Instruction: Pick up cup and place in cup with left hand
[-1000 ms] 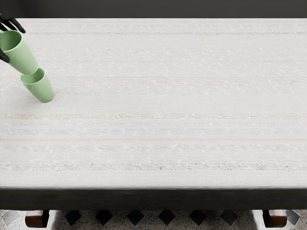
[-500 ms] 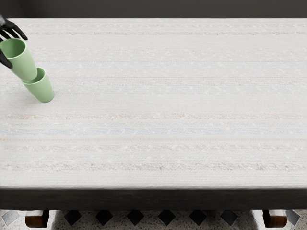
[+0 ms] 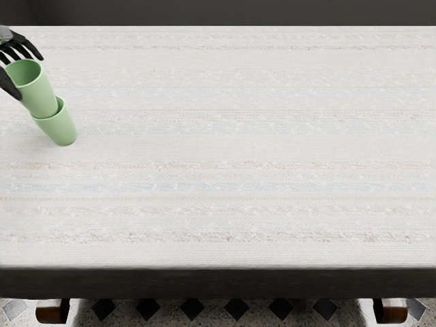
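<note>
Some tilt is risking a jam in the lower green cup [image 3: 61, 129], the half-curled left hand [image 3: 15, 46] holding the upper green cup [image 3: 40, 93].

Left hand [image 3: 9, 49] — black fingers opposite thumb.

A plain soft green is shared by the upper cup [image 3: 39, 94] and the lower cup [image 3: 62, 129], while the left hand [image 3: 9, 52] is coloured black, with grey at its back. The whitish tabletop [image 3: 225, 150] is banded lengthwise in faint beige, pink and blue and flecked with white; its front edge [image 3: 218, 283] is shown near-black. The pale, speckled floor [image 3: 214, 317] is patterned with dark diamonds, and the wall [image 3: 225, 12] is rendered charcoal.
</note>
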Controlling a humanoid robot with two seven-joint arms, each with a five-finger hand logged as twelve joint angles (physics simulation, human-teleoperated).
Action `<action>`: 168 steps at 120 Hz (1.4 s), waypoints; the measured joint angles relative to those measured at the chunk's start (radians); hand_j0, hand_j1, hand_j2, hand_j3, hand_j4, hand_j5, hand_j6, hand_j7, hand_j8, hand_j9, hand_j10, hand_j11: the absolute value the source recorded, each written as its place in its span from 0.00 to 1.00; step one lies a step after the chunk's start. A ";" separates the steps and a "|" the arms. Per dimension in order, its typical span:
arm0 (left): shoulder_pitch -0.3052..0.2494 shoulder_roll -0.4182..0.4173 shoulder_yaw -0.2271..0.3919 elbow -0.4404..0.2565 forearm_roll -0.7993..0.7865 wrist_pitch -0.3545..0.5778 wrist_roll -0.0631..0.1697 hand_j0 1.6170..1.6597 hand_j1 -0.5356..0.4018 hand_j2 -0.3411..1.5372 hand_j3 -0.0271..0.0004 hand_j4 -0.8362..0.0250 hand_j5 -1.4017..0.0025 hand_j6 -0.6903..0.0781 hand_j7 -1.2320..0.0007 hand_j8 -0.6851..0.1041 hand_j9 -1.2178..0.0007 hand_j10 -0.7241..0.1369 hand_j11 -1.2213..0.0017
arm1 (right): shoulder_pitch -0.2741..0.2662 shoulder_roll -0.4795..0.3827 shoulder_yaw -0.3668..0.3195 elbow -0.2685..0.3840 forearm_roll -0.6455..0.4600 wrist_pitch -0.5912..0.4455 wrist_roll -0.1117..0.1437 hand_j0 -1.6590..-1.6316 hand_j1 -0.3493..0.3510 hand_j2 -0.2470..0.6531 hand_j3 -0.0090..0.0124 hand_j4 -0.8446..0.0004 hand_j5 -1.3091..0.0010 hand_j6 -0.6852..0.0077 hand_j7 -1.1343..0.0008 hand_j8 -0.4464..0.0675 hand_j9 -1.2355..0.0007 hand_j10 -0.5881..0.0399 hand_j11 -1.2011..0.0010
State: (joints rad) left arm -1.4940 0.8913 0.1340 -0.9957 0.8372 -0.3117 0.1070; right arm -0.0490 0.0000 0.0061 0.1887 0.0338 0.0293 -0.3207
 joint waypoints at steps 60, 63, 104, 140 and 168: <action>0.026 -0.063 -0.001 0.099 -0.001 0.002 -0.010 0.96 0.51 0.25 0.99 0.56 0.67 0.45 0.63 0.43 0.63 0.43 0.63 | 0.000 0.000 0.000 0.000 0.000 0.000 0.000 0.04 0.00 0.27 0.42 1.00 1.00 0.99 1.00 0.87 1.00 0.94 1.00; 0.026 -0.062 -0.001 0.100 -0.002 0.002 -0.010 0.96 0.54 0.24 0.99 0.59 0.69 0.48 0.65 0.45 0.65 0.45 0.65 | 0.000 0.000 0.000 0.000 0.000 0.000 0.000 0.04 0.00 0.27 0.42 1.00 1.00 0.99 1.00 0.87 1.00 0.94 1.00; -0.050 -0.057 -0.033 0.093 -0.055 -0.013 -0.011 0.96 0.81 0.20 0.99 0.84 0.90 0.75 0.88 0.72 0.88 0.71 0.88 | 0.000 0.000 0.000 0.000 0.000 0.000 0.000 0.04 0.00 0.27 0.42 1.00 1.00 0.99 1.00 0.87 1.00 0.94 1.00; -0.115 -0.085 -0.100 0.012 -0.256 -0.238 -0.010 0.96 0.88 0.19 0.99 0.91 0.95 0.83 0.95 0.80 0.95 0.78 0.95 | 0.000 0.000 0.000 0.000 0.000 0.000 0.000 0.04 0.00 0.27 0.42 1.00 1.00 0.99 1.00 0.87 1.00 0.94 1.00; -0.135 -0.084 -0.128 -0.151 -0.381 -0.293 -0.008 0.96 0.90 0.19 0.99 0.92 0.96 0.84 0.96 0.81 0.96 0.79 0.96 | 0.000 0.000 0.000 0.000 0.000 0.000 0.000 0.04 0.00 0.27 0.42 1.00 1.00 0.99 1.00 0.87 1.00 0.94 1.00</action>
State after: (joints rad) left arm -1.6290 0.8069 0.0057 -1.1466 0.4560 -0.6045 0.0989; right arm -0.0491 0.0000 0.0061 0.1887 0.0338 0.0292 -0.3207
